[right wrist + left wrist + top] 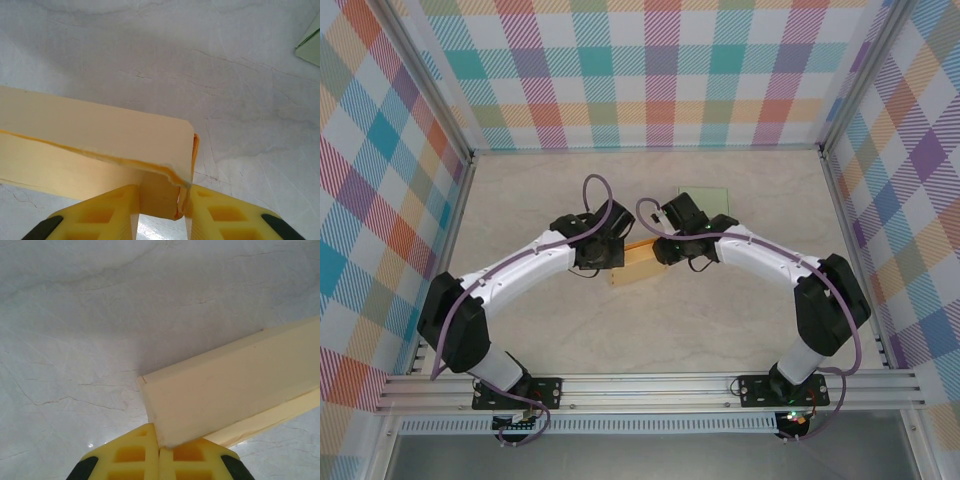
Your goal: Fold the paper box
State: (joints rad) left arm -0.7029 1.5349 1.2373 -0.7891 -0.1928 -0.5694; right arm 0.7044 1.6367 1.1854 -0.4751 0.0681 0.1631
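Marbled tabletop, plaid walls; right tool pinches paper box, left tool pressed together, apparently touching it.

Pale green square box lies on light marble-look tabletop, w/ multicolour plaid walls round it.

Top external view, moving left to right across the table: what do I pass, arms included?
left arm's elbow → left end effector → paper box → right end effector → right arm's elbow
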